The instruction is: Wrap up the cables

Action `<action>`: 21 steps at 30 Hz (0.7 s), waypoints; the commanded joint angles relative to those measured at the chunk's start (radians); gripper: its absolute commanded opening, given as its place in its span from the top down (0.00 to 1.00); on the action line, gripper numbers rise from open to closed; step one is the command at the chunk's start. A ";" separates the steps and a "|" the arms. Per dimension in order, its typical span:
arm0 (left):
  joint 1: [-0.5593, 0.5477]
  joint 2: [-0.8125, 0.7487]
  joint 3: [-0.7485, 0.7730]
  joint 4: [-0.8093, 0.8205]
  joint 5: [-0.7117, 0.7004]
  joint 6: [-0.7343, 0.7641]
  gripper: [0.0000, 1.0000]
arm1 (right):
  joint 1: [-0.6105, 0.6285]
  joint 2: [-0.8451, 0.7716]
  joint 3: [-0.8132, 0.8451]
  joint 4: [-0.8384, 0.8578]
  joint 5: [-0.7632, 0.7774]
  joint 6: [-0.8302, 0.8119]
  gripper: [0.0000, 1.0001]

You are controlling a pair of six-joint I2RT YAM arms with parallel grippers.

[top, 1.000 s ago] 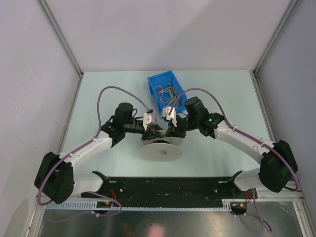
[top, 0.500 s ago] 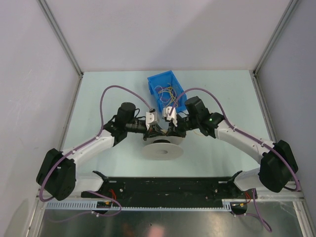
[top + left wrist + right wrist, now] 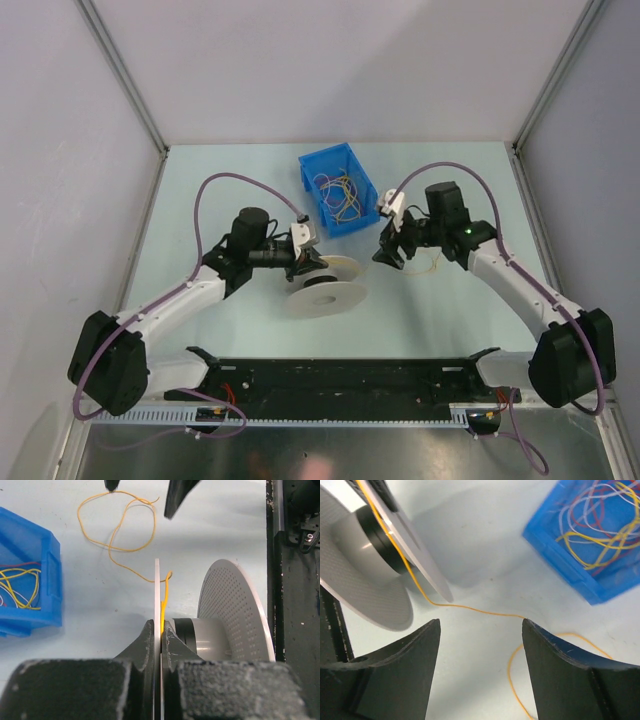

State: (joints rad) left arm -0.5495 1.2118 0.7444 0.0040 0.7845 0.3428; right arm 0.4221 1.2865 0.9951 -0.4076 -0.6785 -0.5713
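Note:
A white spool [image 3: 326,298] lies tilted at mid-table. My left gripper [image 3: 308,263] is shut on its thin upper flange [image 3: 157,595], with the end of a yellow cable [image 3: 163,611] pinched against it. That cable [image 3: 118,530] trails off the spool in loose loops over the table [image 3: 470,608] and passes between the tips of my right gripper [image 3: 481,625]. My right gripper [image 3: 389,249] hangs open to the right of the spool, holding nothing. More cables [image 3: 340,188], yellow, red and pale, lie tangled in the blue bin [image 3: 312,166].
The blue bin [image 3: 555,555] stands just behind the spool and between the two grippers. A black rail [image 3: 340,376] runs along the near edge of the table. Grey walls close in the table on three sides.
My right gripper has opened, let go at the spool and drawn back to the right. My left gripper has shut on the flange, and the spool now sits tilted.

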 commanded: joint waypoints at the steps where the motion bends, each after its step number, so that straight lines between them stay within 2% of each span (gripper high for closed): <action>1: 0.007 -0.034 0.032 0.021 -0.002 -0.025 1.00 | -0.062 -0.038 -0.007 -0.038 -0.032 -0.045 0.29; 7: 0.015 -0.019 0.029 0.005 0.033 0.046 1.00 | -0.076 -0.050 -0.008 -0.073 -0.071 -0.071 0.29; 12: 0.024 -0.038 0.010 -0.021 0.164 0.196 1.00 | -0.075 -0.033 -0.041 -0.099 -0.079 -0.156 0.29; 16: 0.031 -0.054 0.013 -0.036 0.199 0.252 1.00 | -0.085 -0.017 -0.098 -0.053 -0.064 -0.236 0.29; 21: 0.049 -0.094 0.073 -0.041 0.240 0.232 1.00 | -0.128 -0.006 -0.169 0.054 -0.107 -0.280 0.29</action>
State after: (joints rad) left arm -0.5213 1.1870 0.7444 -0.0639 0.9371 0.5331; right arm 0.3283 1.2697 0.8623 -0.4526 -0.7322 -0.7795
